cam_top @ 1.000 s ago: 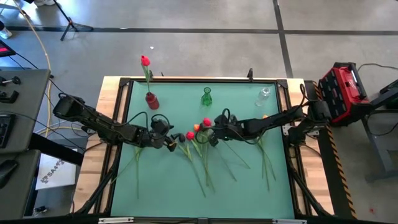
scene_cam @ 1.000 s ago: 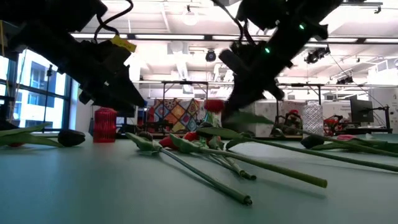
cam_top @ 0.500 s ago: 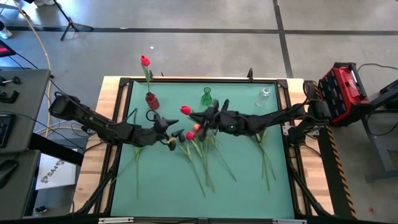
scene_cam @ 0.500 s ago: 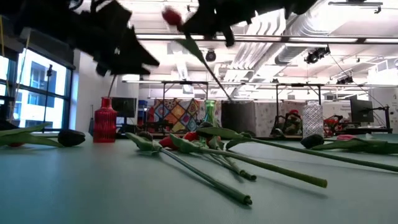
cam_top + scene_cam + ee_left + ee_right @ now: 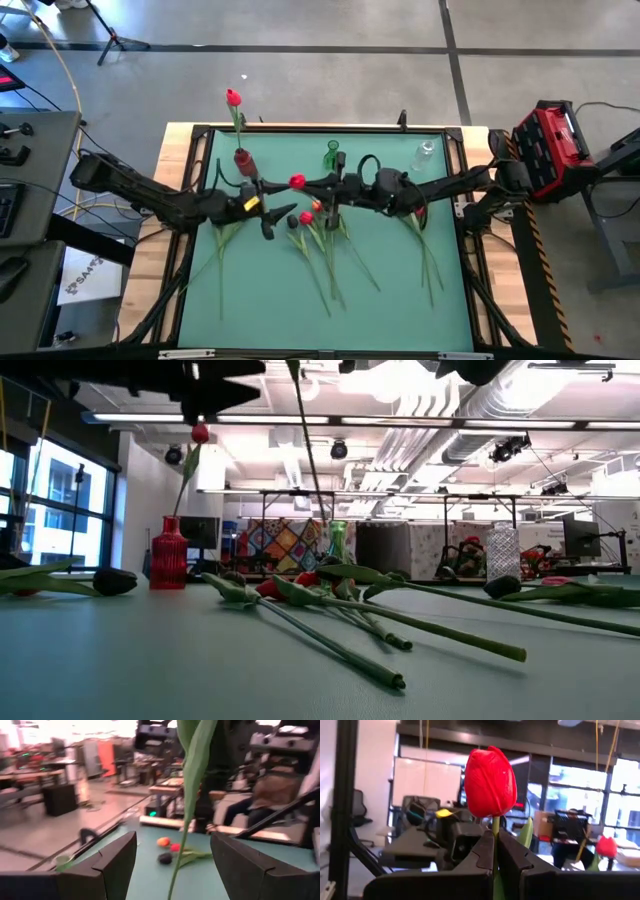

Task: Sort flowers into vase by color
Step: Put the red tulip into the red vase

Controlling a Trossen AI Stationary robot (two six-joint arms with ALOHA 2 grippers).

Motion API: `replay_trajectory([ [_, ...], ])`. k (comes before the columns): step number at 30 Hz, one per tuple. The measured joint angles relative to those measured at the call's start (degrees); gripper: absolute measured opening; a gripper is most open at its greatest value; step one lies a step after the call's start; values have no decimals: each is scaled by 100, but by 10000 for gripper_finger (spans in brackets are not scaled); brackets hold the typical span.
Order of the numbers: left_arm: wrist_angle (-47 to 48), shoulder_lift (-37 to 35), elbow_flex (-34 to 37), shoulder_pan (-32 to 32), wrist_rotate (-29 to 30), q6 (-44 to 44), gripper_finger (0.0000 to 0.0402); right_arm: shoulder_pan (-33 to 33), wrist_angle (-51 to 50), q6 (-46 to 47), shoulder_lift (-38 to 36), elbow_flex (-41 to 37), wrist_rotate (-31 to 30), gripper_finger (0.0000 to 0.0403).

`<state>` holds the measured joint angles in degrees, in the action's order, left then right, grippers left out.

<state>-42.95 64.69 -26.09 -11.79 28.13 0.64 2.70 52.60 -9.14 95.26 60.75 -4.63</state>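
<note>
Two arms meet above the middle of the green table (image 5: 400, 300), near its far side. Right gripper (image 5: 318, 184) is clenched on a red tulip (image 5: 297, 181) just under the bud, the stem hanging down below it; in the right wrist view the bud (image 5: 490, 782) stands directly above the closed fingers. Left gripper (image 5: 262, 205) is spread wide and grasps nothing; in its wrist view a green stem with leaf (image 5: 192, 785) hangs between the open fingers (image 5: 107, 862) without touching either.

Three vases stand along the far edge: red vase (image 5: 243, 160), already holding one red flower (image 5: 233, 97); green vase (image 5: 332, 156); clear vase (image 5: 424, 154). Remaining flowers (image 5: 320, 240) lie loose on the table, red, orange and one dark bud among them.

Step in hand, as judged: a mid-air handover of the red tulip, or a carry toward the red vase. Next move calls for the left fingers to close on the stem before the right lets go, then a stem-first descent into the narrow red neck.
</note>
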Motion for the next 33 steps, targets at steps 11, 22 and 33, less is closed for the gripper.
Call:
replay_trajectory([
  [11, -523, 289, -107, 687, -1424, -175, 208, -280, 463, 439, 5, -2, 519, 0],
  [22, -489, 1039, -656, 921, -1732, -297, 147, -378, 579, 571, 7, -2, 593, 0],
  [33, -491, 977, -675, 920, -1595, -201, 8, -384, 553, 787, 7, -2, 531, 1],
])
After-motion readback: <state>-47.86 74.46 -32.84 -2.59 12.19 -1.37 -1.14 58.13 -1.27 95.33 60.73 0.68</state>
